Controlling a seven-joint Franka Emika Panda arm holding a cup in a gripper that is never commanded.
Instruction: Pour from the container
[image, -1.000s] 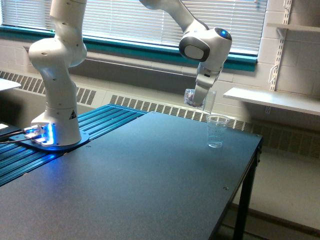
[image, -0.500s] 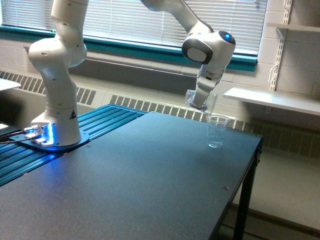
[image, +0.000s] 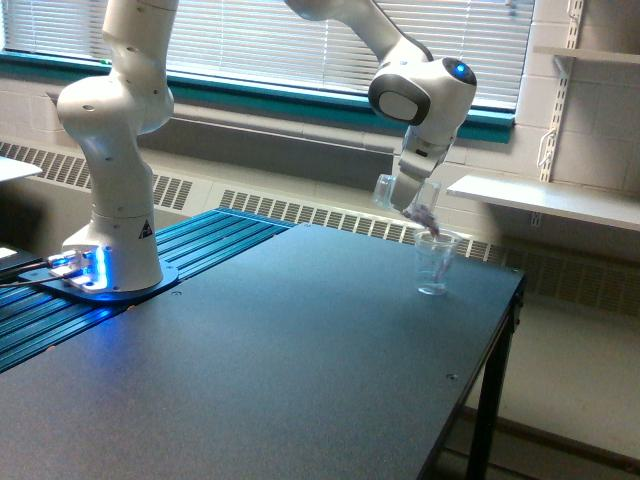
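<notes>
The big dark table (image: 300, 360) fills the front of the exterior view, and its near part is bare. On the exterior view's left, the robot's white base (image: 110, 250) stands on a blue ribbed mat (image: 190, 245) with blue lights shining low down by it. Farther back, near the table's far edge on the exterior view's right, a small see-through cup (image: 433, 265) stands upright on the table. Compared with a moment ago, the big clear cup (image: 405, 195) is tipped over slightly more. Its mouth now points down toward the small cup, and something small and purplish (image: 427, 217) sits at its lip, right above the small cup's rim. A moment ago the big cup was already tipped on its side and nothing showed at its lip. The robot's wrist has also gone a bit up and toward the exterior view's right. The small cup has not moved. The big cup is up in the air, just above and beside the small cup, and the gripper (image: 408, 190) is squeezed shut around its side. The arm (image: 395, 60) comes down from the top of the view, bends at its round white joint with a blue dot, and the wrist leans down toward the cups. Behind it all are a long heater, window blinds and a white shelf (image: 545, 200).
</notes>
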